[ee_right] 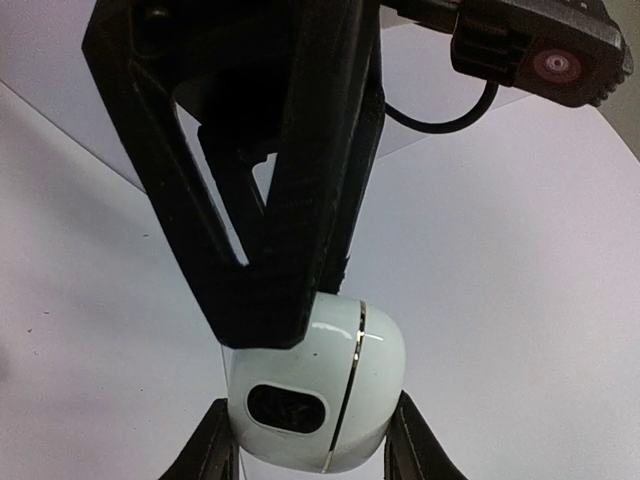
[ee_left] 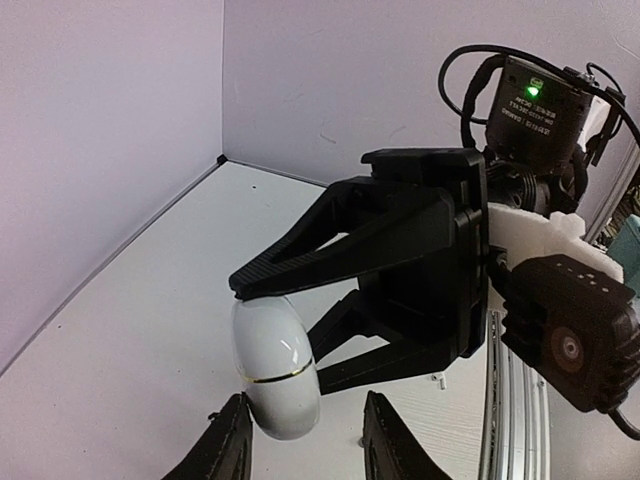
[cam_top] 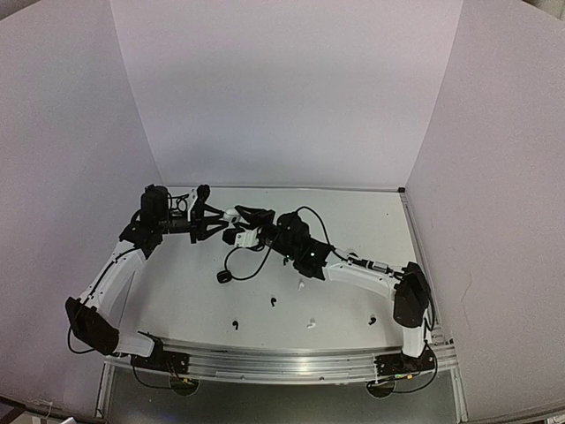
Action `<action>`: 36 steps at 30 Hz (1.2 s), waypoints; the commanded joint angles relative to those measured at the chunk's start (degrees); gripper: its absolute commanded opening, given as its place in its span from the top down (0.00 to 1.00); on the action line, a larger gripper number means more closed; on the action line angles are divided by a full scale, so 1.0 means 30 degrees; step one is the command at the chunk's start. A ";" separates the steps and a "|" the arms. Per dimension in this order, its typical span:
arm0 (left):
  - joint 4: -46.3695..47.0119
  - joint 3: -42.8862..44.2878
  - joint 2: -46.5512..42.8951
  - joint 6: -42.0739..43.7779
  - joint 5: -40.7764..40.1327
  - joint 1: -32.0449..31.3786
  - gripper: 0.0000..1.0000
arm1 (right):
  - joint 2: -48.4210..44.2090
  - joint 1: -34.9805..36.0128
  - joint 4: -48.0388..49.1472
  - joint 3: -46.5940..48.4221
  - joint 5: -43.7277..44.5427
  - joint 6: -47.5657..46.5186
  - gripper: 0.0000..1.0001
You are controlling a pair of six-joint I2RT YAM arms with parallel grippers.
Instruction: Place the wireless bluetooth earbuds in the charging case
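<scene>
Right claw point(ee_right: 310, 442) clamps the case point(ee_right: 315, 400); left claw point(ee_left: 307, 425) stands spread around it. We advise holding it steady and prying it open at the seam point(ee_right: 352, 370).

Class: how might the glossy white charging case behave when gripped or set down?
The white case looks glossy and rounded, so it may slip in the right tool. With no flat side visible, it would probably rock or roll if set down.

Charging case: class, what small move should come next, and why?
Probably the left gripper should pry open the white case: it is clamped in the right gripper, its seam is shut, and earbuds lie on the table.
</scene>
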 commanded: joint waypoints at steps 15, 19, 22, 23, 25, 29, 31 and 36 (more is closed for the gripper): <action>-0.0985 0.0947 0.0304 0.0159 -0.0511 -0.0565 1.00 | 0.0533 0.0401 0.1047 0.1209 0.0141 0.0743 1.00; -0.0935 0.0831 0.0110 0.0717 -0.0206 -0.0566 1.00 | 0.0115 0.0397 0.0710 0.0803 -0.0161 0.3493 0.64; -0.1327 0.0828 0.0008 0.2147 0.0073 -0.0563 1.00 | -0.0867 0.0064 -0.1798 0.0800 -0.2155 0.7610 0.27; -0.1522 0.0830 -0.0026 0.2708 0.0180 -0.0563 1.00 | -0.1228 -0.0072 -0.2668 0.0758 -0.2949 0.8830 0.23; -0.2277 0.0897 -0.0044 0.4470 0.0568 -0.0564 1.00 | -0.1879 -0.0373 -0.4411 0.0593 -0.4722 1.0840 0.19; -0.4456 0.1290 0.0240 0.7911 0.1681 -0.0563 1.00 | -0.2533 -0.1187 -0.6560 0.0359 -0.8715 1.5040 0.20; -0.5195 0.1572 0.0463 0.8695 0.2173 -0.0565 1.00 | -0.2590 -0.1474 -0.7440 0.0357 -1.0126 1.6364 0.27; -0.6332 0.1934 0.0858 0.9854 0.2825 -0.0660 1.00 | -0.2398 -0.1515 -0.8310 0.0645 -1.1286 1.7213 0.50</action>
